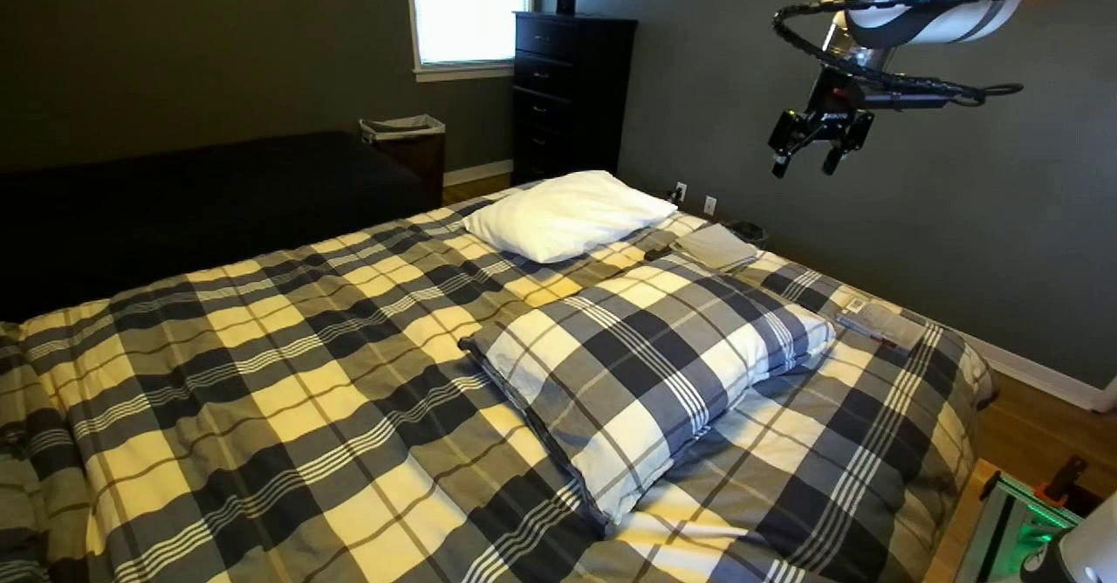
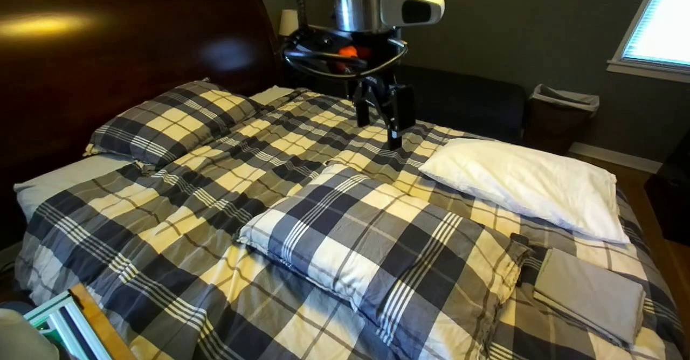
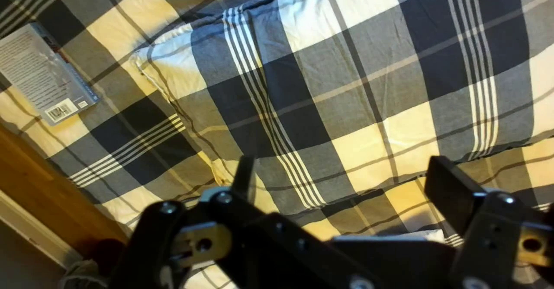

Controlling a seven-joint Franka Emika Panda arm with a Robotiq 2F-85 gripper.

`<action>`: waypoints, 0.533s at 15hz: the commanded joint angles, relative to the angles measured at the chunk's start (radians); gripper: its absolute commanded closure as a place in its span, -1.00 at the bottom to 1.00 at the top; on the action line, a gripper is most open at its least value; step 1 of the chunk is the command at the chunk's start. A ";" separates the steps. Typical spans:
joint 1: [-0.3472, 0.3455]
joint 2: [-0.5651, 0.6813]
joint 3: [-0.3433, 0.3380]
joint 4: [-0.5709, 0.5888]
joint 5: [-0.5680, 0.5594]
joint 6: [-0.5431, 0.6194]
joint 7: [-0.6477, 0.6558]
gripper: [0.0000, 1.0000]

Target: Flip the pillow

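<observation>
jaws apart | plaid pillow (image 1: 646, 347) on bed (image 1: 288, 382) | rel. pos.: below jaws, w/ gap btwn

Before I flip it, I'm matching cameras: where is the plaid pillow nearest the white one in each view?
In an exterior view: plaid pillow, below and slightly right of centre.
In an exterior view: plaid pillow, lower middle, cut by the bottom edge.
In the wrist view: plaid pillow, upper right, cut by the top and right edges.
Shared landmark: the open gripper, in all three.
</observation>
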 commanded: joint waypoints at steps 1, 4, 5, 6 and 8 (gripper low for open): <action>-0.006 -0.104 0.011 -0.079 -0.036 -0.011 -0.002 -1.00; -0.003 -0.082 0.007 -0.050 -0.015 -0.004 -0.002 -1.00; -0.004 -0.099 0.008 -0.060 -0.015 -0.004 -0.002 -1.00; -0.004 -0.112 0.009 -0.067 -0.016 -0.004 -0.002 -1.00; -0.005 -0.124 0.009 -0.076 -0.016 -0.004 -0.003 -1.00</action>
